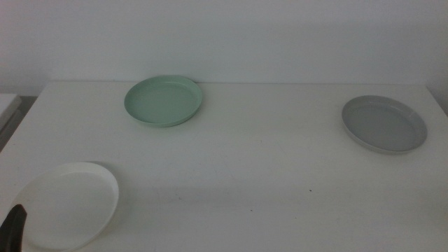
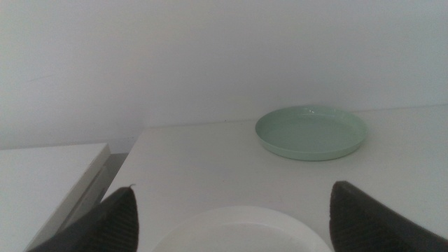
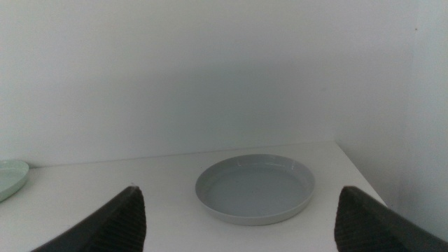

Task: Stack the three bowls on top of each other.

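Note:
Three bowls lie apart on the white table point(image 1: 245, 161). The mint green bowl point(image 1: 164, 100) point(image 2: 311, 131) is at the back left. The light grey bowl point(image 1: 384, 123) point(image 3: 255, 187) is at the right. The white bowl point(image 1: 64, 204) point(image 2: 238, 229) is at the front left. My left gripper point(image 2: 234, 217) hangs open just behind the white bowl's near rim; only a dark tip of it point(image 1: 12, 227) shows in the middle view. My right gripper point(image 3: 241, 217) is open, short of the grey bowl and facing it; it is out of the middle view.
A white wall point(image 1: 231, 35) runs along the table's back edge. A lower white surface point(image 2: 42, 175) sits beside the table's left edge with a gap between. The table's right edge passes close to the grey bowl.

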Robot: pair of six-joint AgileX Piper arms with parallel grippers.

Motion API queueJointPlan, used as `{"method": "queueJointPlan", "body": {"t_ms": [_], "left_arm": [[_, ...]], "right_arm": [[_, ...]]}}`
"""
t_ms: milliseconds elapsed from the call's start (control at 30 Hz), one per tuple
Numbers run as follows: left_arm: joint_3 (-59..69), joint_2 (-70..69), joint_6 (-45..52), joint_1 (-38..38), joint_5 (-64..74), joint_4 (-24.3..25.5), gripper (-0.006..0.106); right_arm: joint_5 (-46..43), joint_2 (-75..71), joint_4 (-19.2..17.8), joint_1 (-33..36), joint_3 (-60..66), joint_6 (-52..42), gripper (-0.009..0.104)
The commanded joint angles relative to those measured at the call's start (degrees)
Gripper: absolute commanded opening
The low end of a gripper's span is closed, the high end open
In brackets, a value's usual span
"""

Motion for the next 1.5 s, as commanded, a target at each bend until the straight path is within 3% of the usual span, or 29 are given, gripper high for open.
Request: {"method": "queueJointPlan", "body": {"t_ms": [0, 233, 433, 700, 900, 1467], "left_arm": [[0.0, -0.2, 0.0, 0.8, -0.5, -0.1, 0.094], [-0.2, -0.2, -0.2, 6.8, -2.1, -1.7, 0.094], [-12.2, 9.6, -0.2, 7.9, 4.9, -1.7, 0.094], [-41.3, 31.2, -0.2, 7.9, 36.0, -3.0, 0.094], [-54.6, 42.3, -0.7, 7.9, 58.1, -4.1, 0.094], [-56.1, 57.9, -0.4, 8.1, 60.4, -1.4, 0.094]], "right_arm": [[-0.2, -0.3, -0.3, 0.1, 0.2, -0.2, 0.093], [-0.2, -0.3, -0.3, 0.1, 0.2, -0.2, 0.093], [-0.2, -0.3, -0.3, 0.1, 0.2, -0.2, 0.093], [-0.2, -0.3, -0.3, 0.1, 0.2, -0.2, 0.093], [-0.2, -0.3, -0.3, 0.1, 0.2, -0.2, 0.093], [-0.2, -0.3, -0.3, 0.1, 0.2, -0.2, 0.093]]}}
